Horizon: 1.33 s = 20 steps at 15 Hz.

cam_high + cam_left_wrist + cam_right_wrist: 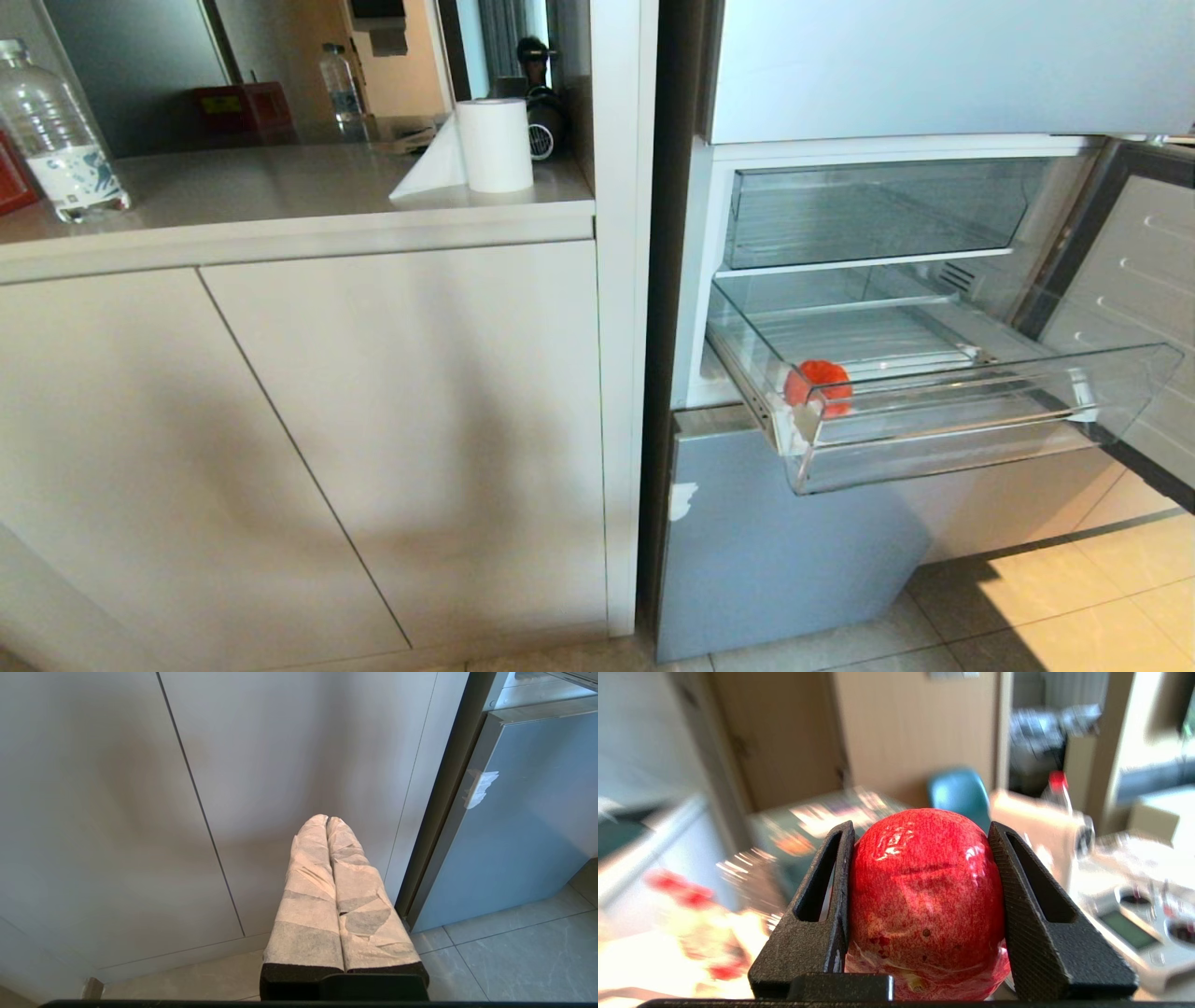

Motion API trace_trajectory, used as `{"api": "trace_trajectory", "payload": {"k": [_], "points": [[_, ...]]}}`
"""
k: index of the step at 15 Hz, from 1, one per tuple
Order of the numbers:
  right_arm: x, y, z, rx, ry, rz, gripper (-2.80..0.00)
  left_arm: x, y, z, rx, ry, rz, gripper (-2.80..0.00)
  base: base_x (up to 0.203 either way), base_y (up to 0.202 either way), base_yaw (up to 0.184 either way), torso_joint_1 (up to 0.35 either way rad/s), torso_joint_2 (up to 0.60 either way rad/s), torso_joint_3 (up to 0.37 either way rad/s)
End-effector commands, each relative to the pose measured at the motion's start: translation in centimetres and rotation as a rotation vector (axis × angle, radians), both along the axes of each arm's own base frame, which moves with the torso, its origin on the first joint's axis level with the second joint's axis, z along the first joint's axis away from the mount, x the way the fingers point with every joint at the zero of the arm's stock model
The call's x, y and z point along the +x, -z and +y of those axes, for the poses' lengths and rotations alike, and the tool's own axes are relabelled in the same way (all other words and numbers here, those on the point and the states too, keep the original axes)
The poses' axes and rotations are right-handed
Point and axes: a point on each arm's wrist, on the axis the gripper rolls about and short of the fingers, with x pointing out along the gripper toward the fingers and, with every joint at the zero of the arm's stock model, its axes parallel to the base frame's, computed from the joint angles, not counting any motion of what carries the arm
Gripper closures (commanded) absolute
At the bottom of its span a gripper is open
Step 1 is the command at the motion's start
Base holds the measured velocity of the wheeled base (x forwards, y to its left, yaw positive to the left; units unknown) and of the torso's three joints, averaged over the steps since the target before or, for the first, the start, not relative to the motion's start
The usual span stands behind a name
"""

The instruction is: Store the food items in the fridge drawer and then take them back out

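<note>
Pale cabinet doors (308,439) fill the head view's left half under a beige countertop (280,201), where a paper towel roll (493,145) stands at about twelve o'clock and a water bottle (54,131) at ten. To the right, the fridge stands open: the clear fridge drawer (934,401) is pulled out at three o'clock above a pale blue front panel (775,551), with a shallower clear tray (878,210) over it. One small orange-red fruit (819,385) lies in the drawer's front left corner. Neither arm shows here.

Only the left wrist view shows the left gripper (327,820): its paper-wrapped fingers (308,882) are pressed together, holding nothing, pointing at the cabinet doors near the blue panel's edge, above the tiled floor (504,961).

Only the right wrist view shows the right gripper (920,833): its black fingers (1017,896) clamp a glossy red fruit (924,896) from both sides. Behind it the room is smeared; a teal chair (959,791) and a red-capped bottle (1057,791) can be made out.
</note>
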Motion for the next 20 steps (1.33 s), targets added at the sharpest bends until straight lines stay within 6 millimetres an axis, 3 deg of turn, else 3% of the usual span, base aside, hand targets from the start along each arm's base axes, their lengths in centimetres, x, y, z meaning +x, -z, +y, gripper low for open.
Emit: {"api": "trace_trajectory", "payload": {"k": [1,4,6,10,17,20], "points": [[-1.6,5.7,-4.2,0.115,0.009,-0.009,0.0,0.0,0.0,0.0,0.001,0.001,0.0,0.0,0.0,0.0,0.0,0.0,0.0,0.0],[-4.3,10.4,-6.3,0.213,0.005,0.013,0.0,0.0,0.0,0.0,0.0,-0.001,0.0,0.0,0.0,0.0,0.0,0.0,0.0,0.0],[-6.2,12.3,-7.0,0.246,0.022,0.02,0.0,0.0,0.0,0.0,0.001,-0.001,0.0,0.0,0.0,0.0,0.0,0.0,0.0,0.0],[-9.5,15.0,-7.3,0.301,0.063,0.069,0.0,0.0,0.0,0.0,0.0,0.0,0.0,0.0,0.0,0.0,0.0,0.0,0.0,0.0],[-12.6,19.5,-7.5,0.367,0.07,0.086,0.0,0.0,0.0,0.0,0.001,0.0,0.0,0.0,0.0,0.0,0.0,0.0,0.0,0.0],[-14.0,20.2,-7.1,0.385,0.077,0.091,0.0,0.0,0.0,0.0,0.001,-0.001,0.0,0.0,0.0,0.0,0.0,0.0,0.0,0.0]]}}
